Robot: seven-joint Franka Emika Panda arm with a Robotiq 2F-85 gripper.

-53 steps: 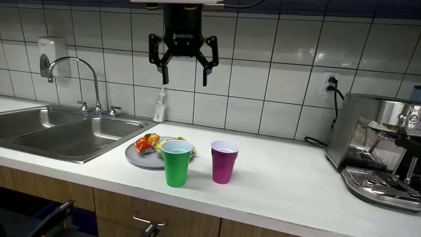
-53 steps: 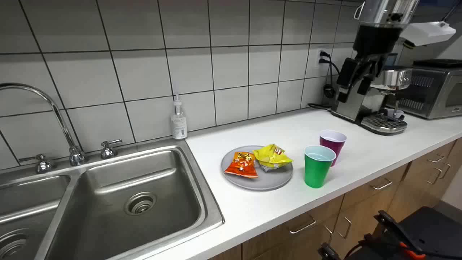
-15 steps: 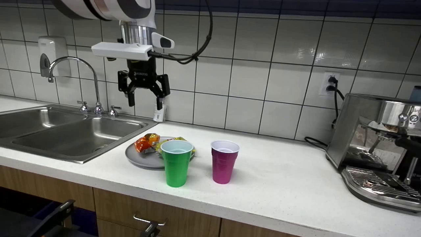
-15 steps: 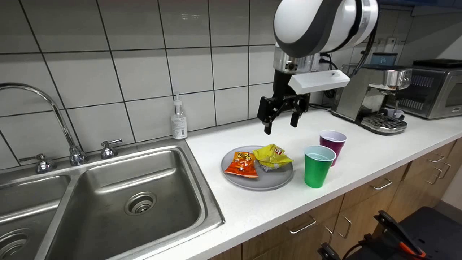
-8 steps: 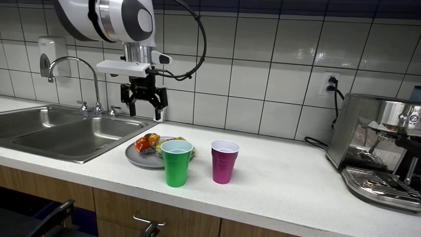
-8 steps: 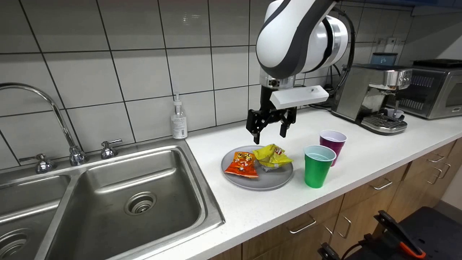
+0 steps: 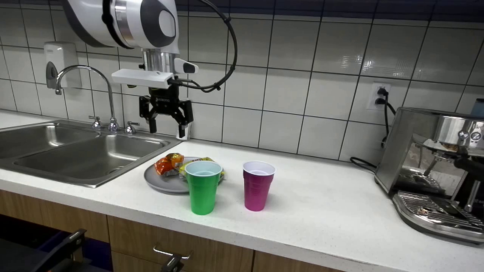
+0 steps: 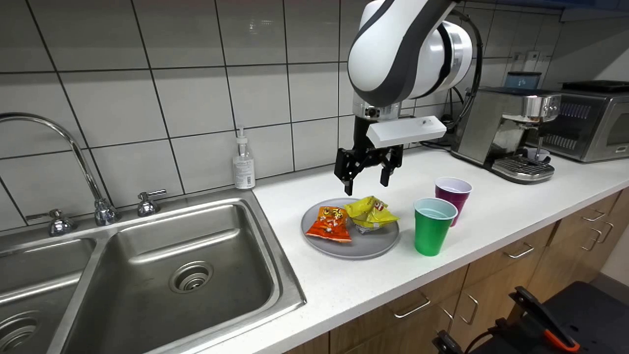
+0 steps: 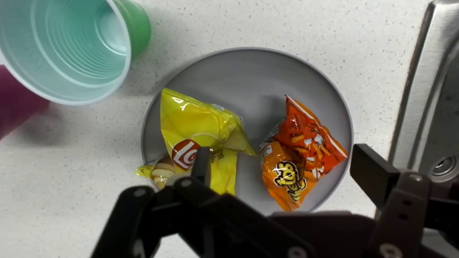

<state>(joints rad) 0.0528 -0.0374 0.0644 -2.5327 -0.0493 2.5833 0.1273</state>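
The orange bag (image 9: 299, 154) is found on the plate (image 9: 247, 71), toward the sink (image 8: 287, 278), and in the wrist view it is framed between the two fingers (image 9: 374, 173). Just beside it on the plate is laid the yellow bag (image 9: 200, 125), part of which is hidden by one finger; whether the bags touch cannot be told. Nothing is held by the hand (image 8: 366, 186), whose fingers are spread well apart above the plate.

The step in hand is judged to be lining-up over the bags. Height is best given up slowly, straight down, once a bag has been centred; otherwise a fingertip may be pressed into its neighbour. A grip across the puffed middle should be steadier than one on a crimped edge, and light force is called for, since thin film may be slid or burst. The descent should be stopped short of the hard plate, at whose rim the other finger is seen.

On the side away from the sink, the green cup (image 7: 203, 192) is stood upright near the plate, with the purple cup (image 7: 257, 192) beyond it. Both are probably light and easily tipped, so sideways travel over the surface (image 7: 321, 211) is better kept away from them.
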